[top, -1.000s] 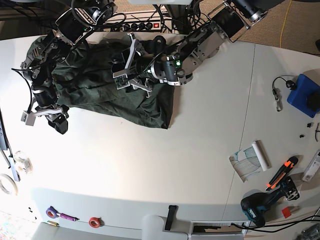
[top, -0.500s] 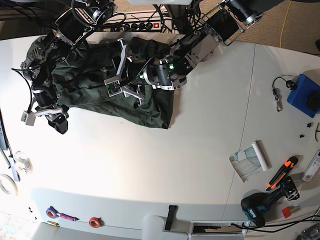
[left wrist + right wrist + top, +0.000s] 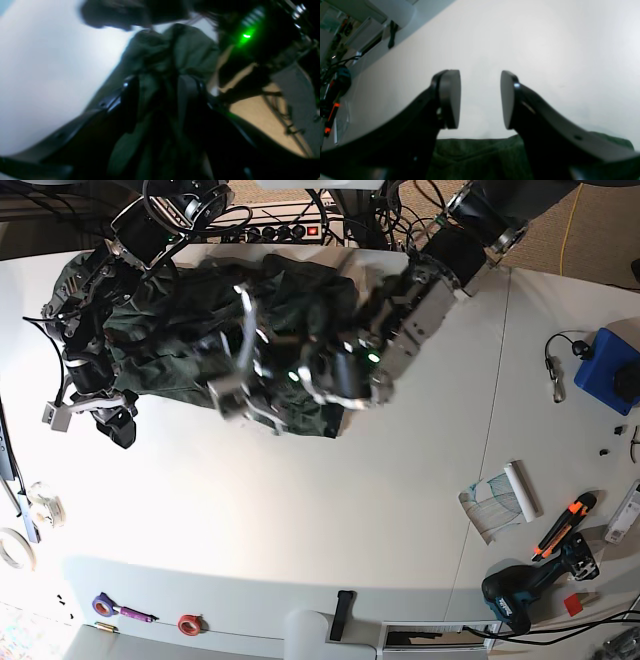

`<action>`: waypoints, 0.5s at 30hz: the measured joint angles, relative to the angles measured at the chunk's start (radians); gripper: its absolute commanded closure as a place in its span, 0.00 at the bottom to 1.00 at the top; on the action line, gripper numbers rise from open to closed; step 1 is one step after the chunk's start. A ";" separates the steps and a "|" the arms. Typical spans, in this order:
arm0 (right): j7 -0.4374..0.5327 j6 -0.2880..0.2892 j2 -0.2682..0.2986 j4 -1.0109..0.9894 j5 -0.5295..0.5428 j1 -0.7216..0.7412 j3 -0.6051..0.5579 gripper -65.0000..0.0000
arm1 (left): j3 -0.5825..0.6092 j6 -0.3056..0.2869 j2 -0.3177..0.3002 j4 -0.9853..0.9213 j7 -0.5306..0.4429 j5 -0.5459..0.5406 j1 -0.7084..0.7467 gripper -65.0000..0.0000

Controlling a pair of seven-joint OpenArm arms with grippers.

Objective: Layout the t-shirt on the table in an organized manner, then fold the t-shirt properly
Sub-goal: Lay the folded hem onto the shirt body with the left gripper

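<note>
Lying crumpled on the far left part of the white table point(image 3: 300, 520), the dark green t-shirt point(image 3: 170, 350) is spreading in loose folds from the back edge towards the middle. The left gripper point(image 3: 158, 100) is raised well above the cloth near the shirt's front edge, its fingers point(image 3: 131, 100) standing apart with a ridge of fabric lying below them; the view is blurred, and the pads are not pinching the ridge. The right gripper point(image 3: 480, 100) is hovering released at the shirt's other end, over bare tabletop, with the hem just below its fingers point(image 3: 450, 100). A cordless drill point(image 3: 520, 590) is lying well apart from the shirt, near the front right corner.
</note>
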 measured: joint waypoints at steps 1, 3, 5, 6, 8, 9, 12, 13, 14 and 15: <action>0.000 0.000 0.000 0.000 -0.001 0.000 0.000 0.60 | -0.031 0.000 -0.008 0.005 0.009 0.000 0.001 0.59; 0.000 0.000 0.000 0.000 0.000 0.000 0.000 0.60 | -0.090 0.000 -0.038 0.007 0.057 0.002 0.002 0.59; 0.000 0.000 0.000 0.000 0.000 0.000 0.000 0.60 | -0.138 0.000 -0.076 0.005 0.115 0.007 0.006 0.59; 0.000 0.000 0.000 0.000 0.000 0.000 0.000 0.60 | -0.156 0.002 -0.096 0.005 0.140 0.007 0.009 0.62; 0.000 0.000 0.000 0.000 0.000 0.000 0.000 0.60 | -0.183 0.004 -0.134 0.005 0.165 0.006 0.022 0.80; 0.000 0.000 0.000 0.000 0.000 0.000 0.000 0.60 | -0.192 0.004 -0.153 0.005 0.170 0.005 0.031 0.94; 0.000 0.001 0.000 0.000 0.000 0.000 0.000 0.60 | -0.204 0.005 -0.211 0.005 0.163 0.001 0.068 1.00; 0.000 0.001 0.000 0.000 0.000 0.000 0.000 0.60 | -0.204 0.005 -0.226 0.005 0.161 -0.009 0.081 1.00; 0.000 0.001 0.000 0.000 0.001 0.000 0.000 0.60 | -0.204 0.005 -0.239 0.005 0.152 -0.036 0.095 1.00; 0.000 0.001 0.000 0.000 0.001 0.000 0.000 0.60 | -0.205 0.004 -0.246 0.005 0.145 -0.061 0.110 1.00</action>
